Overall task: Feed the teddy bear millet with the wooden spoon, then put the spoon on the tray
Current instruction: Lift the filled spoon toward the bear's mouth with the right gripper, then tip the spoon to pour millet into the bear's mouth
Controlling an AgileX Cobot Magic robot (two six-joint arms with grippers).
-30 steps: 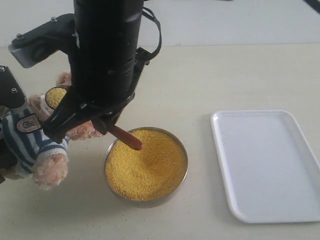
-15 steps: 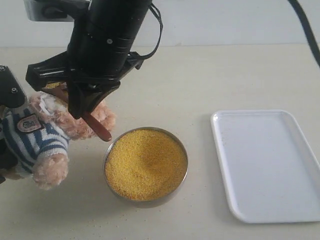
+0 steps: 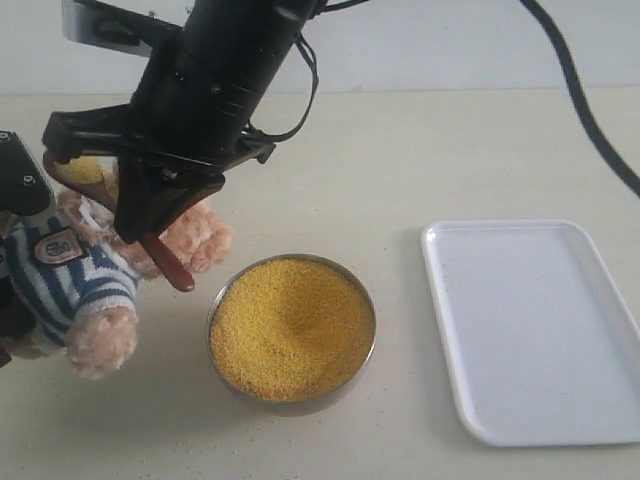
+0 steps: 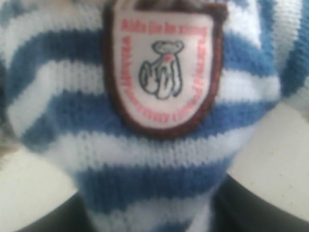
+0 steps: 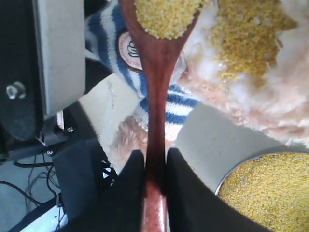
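Note:
The teddy bear (image 3: 75, 285) sits at the left in its striped shirt (image 4: 145, 159), its badge (image 4: 161, 72) filling the left wrist view. My left gripper (image 4: 149, 217) is shut on its body, with dark jaws on either side. My right gripper (image 3: 150, 215) has reached across to the left and is shut on the wooden spoon (image 5: 155, 72); its fingers (image 5: 133, 179) pinch the handle. The spoon's oval bowl, heaped with millet (image 5: 166, 17), is by the bear's head (image 3: 85, 170). Loose grains lie on the bear's fur (image 5: 246, 38). The metal bowl of millet (image 3: 290, 325) stands at the centre.
The white tray (image 3: 535, 325) lies to the right of the metal bowl with nothing on it. The right arm's black body (image 3: 220, 70) hangs over the table's left half, and its cable (image 3: 580, 90) crosses the upper right.
The right gripper has turned and moved left and up. The spoon's handle end has swung off the metal bowl, and the loaded spoon bowl has shifted further left at the bear's head.

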